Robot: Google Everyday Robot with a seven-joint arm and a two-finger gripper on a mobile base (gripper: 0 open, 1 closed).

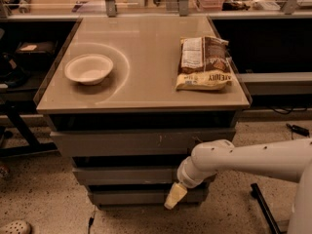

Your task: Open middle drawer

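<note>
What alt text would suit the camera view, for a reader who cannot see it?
A white robot arm reaches from the right, its pincer low before a grey cabinet, just under the middle drawer, which looks shut. On the top sit a white bowl and a snack bag.

The middle drawer (124, 175) is seen in plain grey, beneath a grey top front (131, 143) marked with pale scratches. The gripper (175, 195), pale yellow on a white arm (243, 160), is held low before the drawers' right side. A cream bowl (88, 68) and a brown-and-white bag (202, 62) banded in yellow are carried on the beige tabletop (146, 43).
</note>
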